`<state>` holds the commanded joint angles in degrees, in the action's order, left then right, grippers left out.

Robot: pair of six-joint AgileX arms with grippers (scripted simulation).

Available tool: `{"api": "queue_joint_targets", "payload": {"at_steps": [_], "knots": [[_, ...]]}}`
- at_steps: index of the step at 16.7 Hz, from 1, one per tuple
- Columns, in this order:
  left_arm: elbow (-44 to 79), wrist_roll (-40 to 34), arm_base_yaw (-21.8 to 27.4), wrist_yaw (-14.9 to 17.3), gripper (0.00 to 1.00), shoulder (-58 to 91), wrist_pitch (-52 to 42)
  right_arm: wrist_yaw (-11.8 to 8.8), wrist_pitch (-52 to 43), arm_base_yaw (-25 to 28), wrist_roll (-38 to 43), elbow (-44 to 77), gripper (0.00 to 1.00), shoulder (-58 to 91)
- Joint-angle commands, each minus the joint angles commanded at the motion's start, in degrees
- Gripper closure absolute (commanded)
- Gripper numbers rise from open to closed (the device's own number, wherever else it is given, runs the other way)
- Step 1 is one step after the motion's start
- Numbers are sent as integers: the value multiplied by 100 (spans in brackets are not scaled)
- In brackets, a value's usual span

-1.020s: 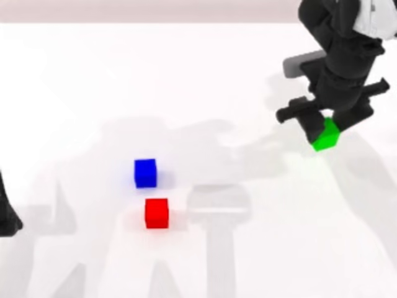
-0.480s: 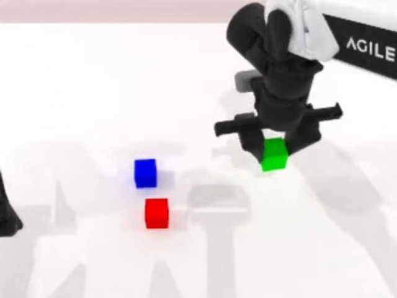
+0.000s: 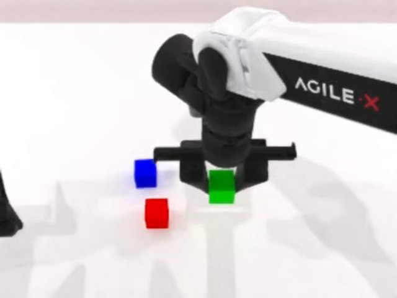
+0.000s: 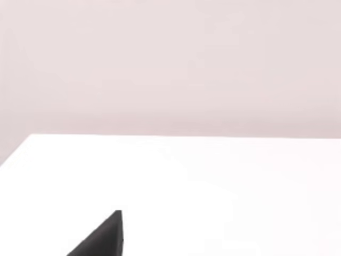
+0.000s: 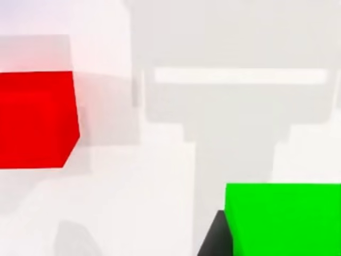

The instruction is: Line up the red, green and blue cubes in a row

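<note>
White table (image 3: pixel 74 93), blue cube (image 3: pixel 144 173) and red cube (image 3: pixel 157 213) resting on it near each other, apart.

Red cube (image 3: pixel 157 213) and blue cube (image 3: pixel 144 173) block leftward passage

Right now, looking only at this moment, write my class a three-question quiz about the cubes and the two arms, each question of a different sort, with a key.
1. True or false: the right claw is shut on the green cube.
2. Multiple choice: in the top view, which cube lies nearest the table's left side? A) green cube B) blue cube C) red cube
3. Fill in: the left arm is parked at the top view's ____ edge.

Key
1. True; the cube sits between the claw's fingers.
2. B; the blue cube is slightly farther left than the red cube.
3. Left.
</note>
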<state>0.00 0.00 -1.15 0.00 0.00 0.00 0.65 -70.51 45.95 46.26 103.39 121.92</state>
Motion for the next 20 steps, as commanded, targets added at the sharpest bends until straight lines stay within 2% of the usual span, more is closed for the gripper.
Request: {"api": "queue_joint_targets", "payload": {"at_steps": [6,13,17,20], "knots": [[0,0,0,0,0,0,0,-8,107,-7,19,-92,100,34],[0,0,0,0,0,0,0,2,1355,27,42,-1015,100,321],[0,0,0,0,0,0,0,4,1419,33,42,-1072,100,340],[0,0,0,0,0,0,0,4,1419,33,42,-1072,77,340]]}}
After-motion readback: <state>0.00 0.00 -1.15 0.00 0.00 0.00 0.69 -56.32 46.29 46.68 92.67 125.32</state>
